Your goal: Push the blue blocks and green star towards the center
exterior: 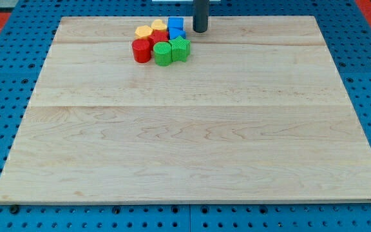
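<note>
Blue pegboard frames the pale wooden surface point(192, 129), whose middle and lower parts carry nothing. All blocks huddle near the upper edge, left of centre. My tip point(200, 30) stands just right of the blue cube point(175, 23), close to touching it; as a bare rod, this end effector has nothing to spread or pinch. A second blue block point(177, 33) sits just below the cube. The green star point(181, 48) lies at the cluster's lower right, touching a green cylinder point(163, 54). Left of those are a red cylinder point(141, 50), a red block point(159, 37), a yellow block point(143, 31) and another yellow block point(158, 25).
</note>
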